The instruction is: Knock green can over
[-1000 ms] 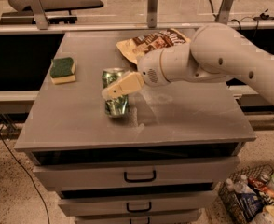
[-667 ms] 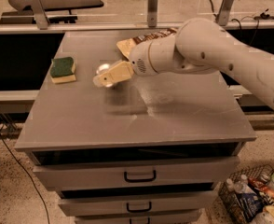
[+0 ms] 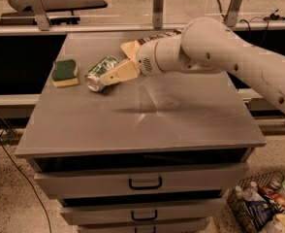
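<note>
One green can lies on its side on the cabinet top, just right of the single sponge. Its long axis runs diagonally, with the silver top pointing front-left and the base back-right, away from the sponge. My claw rests against the can's right flank, right of the sponge. I cannot tell whether it is clenched or released. It grasps nothing. One snack bag lies further right, behind.

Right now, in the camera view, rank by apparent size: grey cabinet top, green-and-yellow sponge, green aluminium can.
1. Grey cabinet top: largest.
2. Green aluminium can, green-and-yellow sponge: alike, unranked.
Gripper: beside the toppled can.
</note>
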Controlling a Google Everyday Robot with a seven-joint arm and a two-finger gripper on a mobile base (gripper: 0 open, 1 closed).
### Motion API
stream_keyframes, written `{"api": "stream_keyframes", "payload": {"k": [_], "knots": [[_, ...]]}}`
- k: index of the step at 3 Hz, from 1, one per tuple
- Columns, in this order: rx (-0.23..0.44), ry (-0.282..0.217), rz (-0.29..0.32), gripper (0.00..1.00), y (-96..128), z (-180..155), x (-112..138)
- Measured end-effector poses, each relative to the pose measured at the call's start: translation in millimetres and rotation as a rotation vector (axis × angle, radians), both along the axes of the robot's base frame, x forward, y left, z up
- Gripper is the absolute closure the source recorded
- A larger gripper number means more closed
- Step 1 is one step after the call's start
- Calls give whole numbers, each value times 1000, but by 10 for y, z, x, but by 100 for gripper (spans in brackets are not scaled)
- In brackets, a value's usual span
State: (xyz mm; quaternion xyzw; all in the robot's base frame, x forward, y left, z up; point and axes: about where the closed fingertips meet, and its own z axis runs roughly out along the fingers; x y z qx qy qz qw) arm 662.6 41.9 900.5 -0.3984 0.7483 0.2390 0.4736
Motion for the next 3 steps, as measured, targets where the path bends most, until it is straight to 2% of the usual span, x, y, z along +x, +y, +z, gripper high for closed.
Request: {"api": "stream_keyframes", "payload": {"k": [1, 2, 3], "knots": [[-57, -50, 17, 0, -399, 146, -163], [-162, -155, 102, 0, -1084, 508, -554], [-166, -146, 123, 0, -985, 444, -570]]}}
